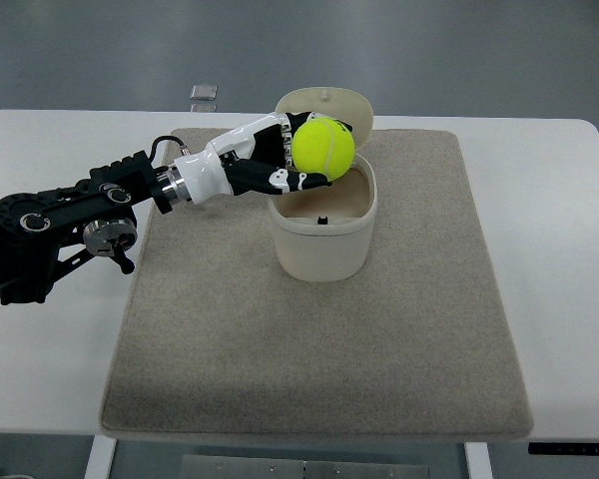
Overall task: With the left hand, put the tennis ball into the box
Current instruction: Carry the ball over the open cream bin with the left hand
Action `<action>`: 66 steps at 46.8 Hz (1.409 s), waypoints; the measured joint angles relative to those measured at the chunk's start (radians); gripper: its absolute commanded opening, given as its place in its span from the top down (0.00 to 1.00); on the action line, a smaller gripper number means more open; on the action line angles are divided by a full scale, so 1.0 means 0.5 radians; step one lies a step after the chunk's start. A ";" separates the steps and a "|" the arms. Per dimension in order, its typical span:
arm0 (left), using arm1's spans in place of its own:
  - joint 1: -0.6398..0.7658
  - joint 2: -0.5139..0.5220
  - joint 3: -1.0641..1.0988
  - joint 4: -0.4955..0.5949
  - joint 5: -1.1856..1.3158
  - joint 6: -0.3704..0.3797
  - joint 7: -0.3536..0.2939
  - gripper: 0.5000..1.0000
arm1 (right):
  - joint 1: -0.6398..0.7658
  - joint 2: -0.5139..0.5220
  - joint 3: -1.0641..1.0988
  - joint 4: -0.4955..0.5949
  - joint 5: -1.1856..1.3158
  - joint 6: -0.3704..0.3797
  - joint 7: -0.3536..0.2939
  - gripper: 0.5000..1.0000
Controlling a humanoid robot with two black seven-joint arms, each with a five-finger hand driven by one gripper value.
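One tennis ball (324, 148), one box (322, 235), one mat (319, 329), one table (559, 249).

The black left arm reaches in from the left edge; its white-and-black left hand (280, 160) is extended rightward, fingers (301, 181) curled in a grasp.

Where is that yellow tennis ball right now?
In the top view, the tennis ball sits gripped in the left robot hand, above the rear left rim of the open cream box.

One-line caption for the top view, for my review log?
Left hand holds the tennis ball over the open box on the mat.
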 measured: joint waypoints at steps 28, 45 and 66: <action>0.008 -0.012 0.001 -0.098 0.004 0.019 0.006 1.00 | 0.000 0.000 0.000 0.000 0.000 0.000 0.000 0.19; -0.004 0.163 -0.006 -0.235 -0.028 0.037 0.002 1.00 | 0.000 0.000 0.000 0.000 0.000 0.000 0.000 0.19; -0.011 0.158 0.001 -0.234 -0.030 0.068 0.002 1.00 | 0.000 0.000 0.000 0.000 0.000 0.000 -0.001 0.20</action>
